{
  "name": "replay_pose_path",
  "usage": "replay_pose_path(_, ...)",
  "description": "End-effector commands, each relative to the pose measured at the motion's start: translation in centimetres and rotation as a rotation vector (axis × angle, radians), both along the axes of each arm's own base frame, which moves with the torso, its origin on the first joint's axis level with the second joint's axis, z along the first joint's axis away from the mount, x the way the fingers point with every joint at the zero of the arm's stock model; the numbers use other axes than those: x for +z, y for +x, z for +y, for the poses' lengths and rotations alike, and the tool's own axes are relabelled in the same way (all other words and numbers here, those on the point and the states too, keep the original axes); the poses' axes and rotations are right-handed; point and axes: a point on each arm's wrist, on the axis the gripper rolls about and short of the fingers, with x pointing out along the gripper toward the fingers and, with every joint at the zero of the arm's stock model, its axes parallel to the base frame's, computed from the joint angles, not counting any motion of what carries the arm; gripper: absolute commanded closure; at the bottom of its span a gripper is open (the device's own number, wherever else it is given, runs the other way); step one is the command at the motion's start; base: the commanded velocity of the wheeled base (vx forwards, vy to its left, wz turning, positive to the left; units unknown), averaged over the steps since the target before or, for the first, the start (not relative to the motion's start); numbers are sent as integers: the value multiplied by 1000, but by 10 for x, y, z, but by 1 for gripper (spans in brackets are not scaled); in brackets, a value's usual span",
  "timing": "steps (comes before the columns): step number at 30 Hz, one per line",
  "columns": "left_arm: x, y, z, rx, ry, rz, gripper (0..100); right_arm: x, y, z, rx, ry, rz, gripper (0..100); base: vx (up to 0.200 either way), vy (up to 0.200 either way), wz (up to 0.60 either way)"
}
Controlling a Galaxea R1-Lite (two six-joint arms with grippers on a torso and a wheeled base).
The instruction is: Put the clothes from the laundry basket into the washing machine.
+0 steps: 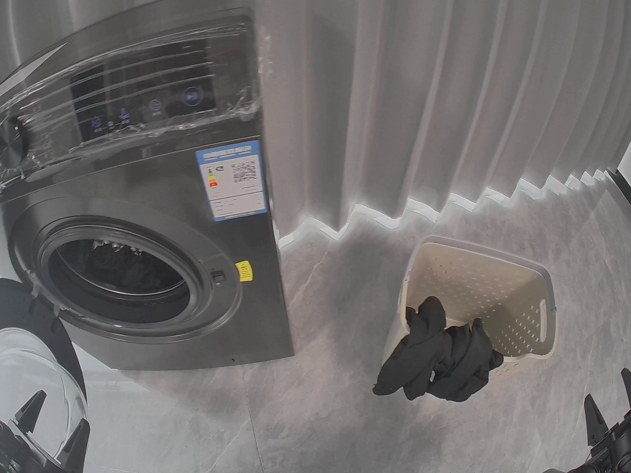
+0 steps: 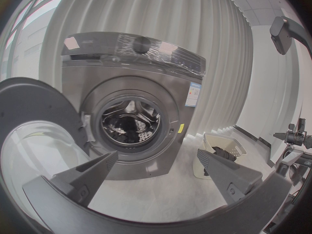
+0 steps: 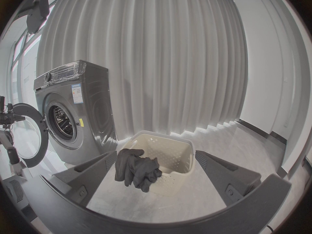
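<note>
A grey front-loading washing machine (image 1: 151, 185) stands at the left with its round door (image 1: 36, 362) swung open. Dark cloth lies inside the drum (image 1: 125, 274). A cream perforated laundry basket (image 1: 526, 277) sits on the floor to the right. A black garment (image 1: 437, 356) hangs over the basket's near rim. My left gripper (image 1: 51, 422) is low at the left, open, in front of the machine's door. My right gripper (image 1: 611, 399) is low at the right, open, short of the basket. From the right wrist, the garment (image 3: 136, 169) and basket (image 3: 172, 150) lie ahead between the open fingers.
White pleated curtains (image 1: 427, 87) hang behind the machine and basket. The floor (image 1: 315, 402) is pale grey marble-look tile, bare between machine and basket. The machine's open door (image 2: 29, 121) juts out beside my left arm.
</note>
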Motion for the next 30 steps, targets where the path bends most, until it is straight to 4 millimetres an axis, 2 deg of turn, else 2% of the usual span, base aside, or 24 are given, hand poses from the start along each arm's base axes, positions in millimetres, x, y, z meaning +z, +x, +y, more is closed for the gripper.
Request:
replay_pose_path(1,-4,1,0,2,3,19,0,-5,1,0,1,0,11,0,0,0,0)
replay_pose_path(10,-4,1,0,6,3,18,0,-5,1,0,3,0,10,0,0,0,0)
replay_pose_path(20,-4,1,0,6,3,19,0,-5,1,0,3,0,10,0,0,0,-600)
replay_pose_path(30,-4,1,0,6,3,18,0,-5,1,0,4,0,10,0,0,0,0)
